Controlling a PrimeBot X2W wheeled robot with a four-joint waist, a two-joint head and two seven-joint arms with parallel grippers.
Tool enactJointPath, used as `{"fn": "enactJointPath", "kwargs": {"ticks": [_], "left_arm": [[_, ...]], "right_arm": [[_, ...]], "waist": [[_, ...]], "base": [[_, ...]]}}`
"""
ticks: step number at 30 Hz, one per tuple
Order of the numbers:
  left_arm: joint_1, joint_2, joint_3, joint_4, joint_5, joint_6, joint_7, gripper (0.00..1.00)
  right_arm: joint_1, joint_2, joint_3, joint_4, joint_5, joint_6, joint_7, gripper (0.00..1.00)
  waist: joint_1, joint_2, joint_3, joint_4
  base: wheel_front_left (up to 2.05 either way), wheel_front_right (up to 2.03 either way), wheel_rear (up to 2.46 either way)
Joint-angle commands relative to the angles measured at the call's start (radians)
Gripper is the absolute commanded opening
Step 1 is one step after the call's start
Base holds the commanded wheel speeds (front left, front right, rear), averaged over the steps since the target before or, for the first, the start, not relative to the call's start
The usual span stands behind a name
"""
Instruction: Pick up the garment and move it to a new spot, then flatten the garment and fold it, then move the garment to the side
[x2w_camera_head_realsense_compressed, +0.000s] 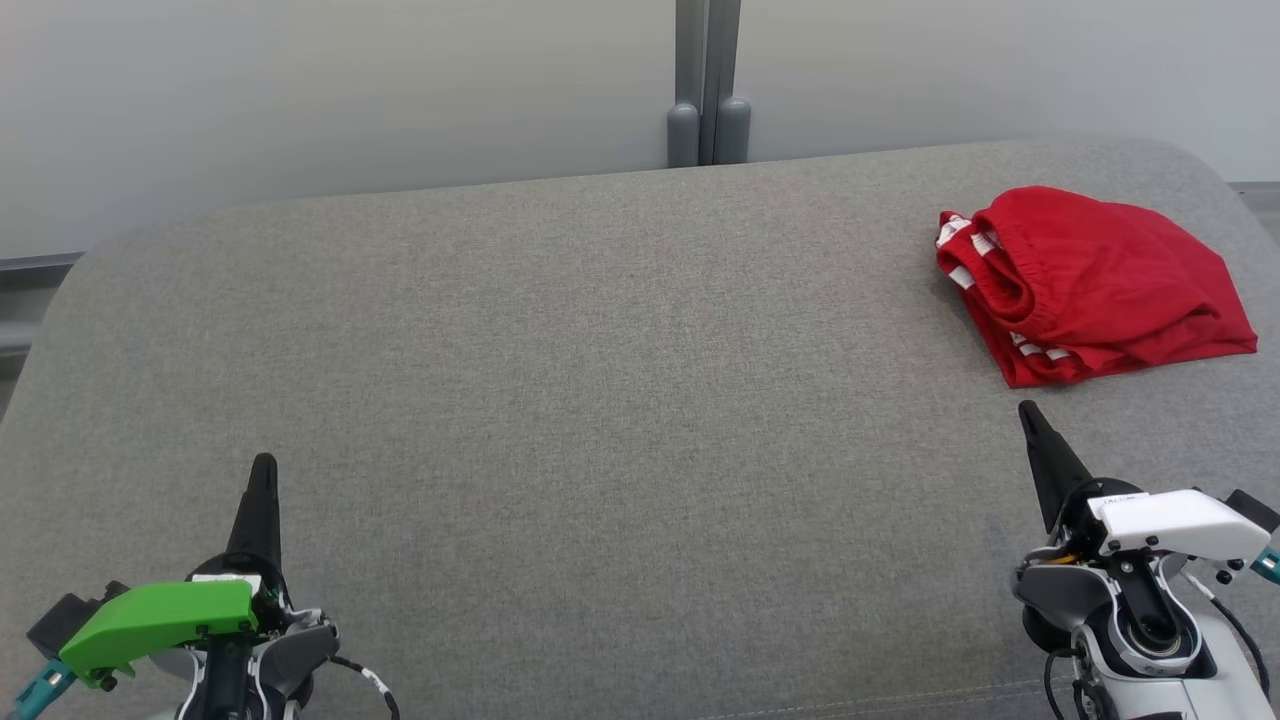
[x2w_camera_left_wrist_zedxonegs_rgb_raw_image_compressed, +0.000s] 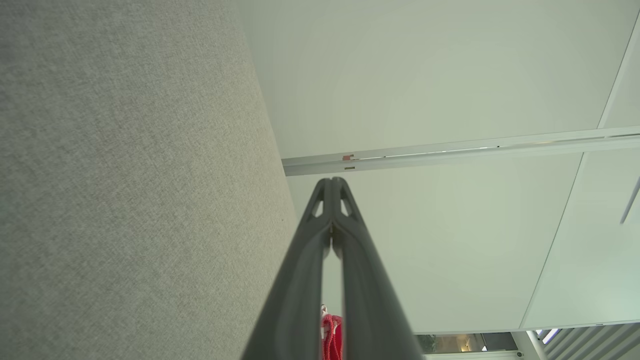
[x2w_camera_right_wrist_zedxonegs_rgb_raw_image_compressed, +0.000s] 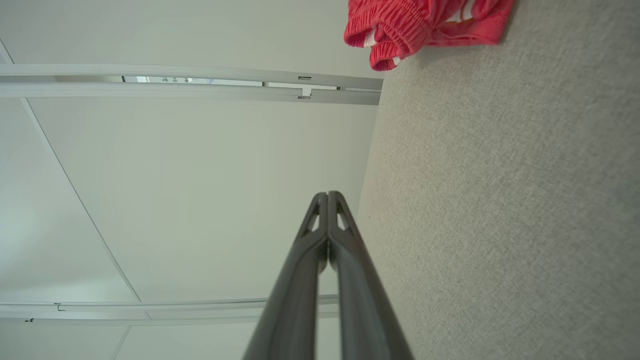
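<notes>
We see the red shorts (x2w_camera_head_realsense_compressed: 1095, 285) folded at two o'clock on the grey desk (x2w_camera_head_realsense_compressed: 600, 350), near its edge. The right claw (x2w_camera_head_realsense_compressed: 1027, 410) is just short of them and the left claw (x2w_camera_head_realsense_compressed: 263, 462) is at seven o'clock. Both are pinched closed and empty. Reaching in closed could shove the shorts off the desk. The right wrist view shows stacked waistband layers at its top edge.

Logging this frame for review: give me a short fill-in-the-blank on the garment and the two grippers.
The garment is ____ with white stripes.
The right gripper, empty, is ____.
The left gripper is ____ from the garment than the right.
Missing: red; shut; farther.
</notes>
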Motion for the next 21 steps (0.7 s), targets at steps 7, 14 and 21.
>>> {"fn": "enactJointPath", "kwargs": {"ticks": [7, 14, 21], "left_arm": [[-0.029, 0.000, 0.007, 0.005, -0.065, -0.010, 0.015, 0.00], [-0.030, 0.000, 0.008, 0.008, -0.087, -0.011, 0.020, 0.00], [-0.030, 0.000, 0.008, 0.008, -0.087, -0.011, 0.020, 0.00]], "right_arm": [[-0.018, -0.005, -0.008, 0.008, 0.062, 0.000, 0.019, 0.00], [-0.021, -0.005, -0.009, 0.012, 0.086, 0.000, 0.026, 0.00], [-0.020, -0.005, -0.009, 0.011, 0.086, 0.000, 0.026, 0.00]], "waist": [[-0.0001, 0.0000, 0.002, 0.000], [-0.0001, 0.0000, 0.003, 0.000], [-0.0001, 0.0000, 0.003, 0.000]], "base": [[0.00, 0.00, 0.00], [0.00, 0.00, 0.00], [0.00, 0.00, 0.00]]}}
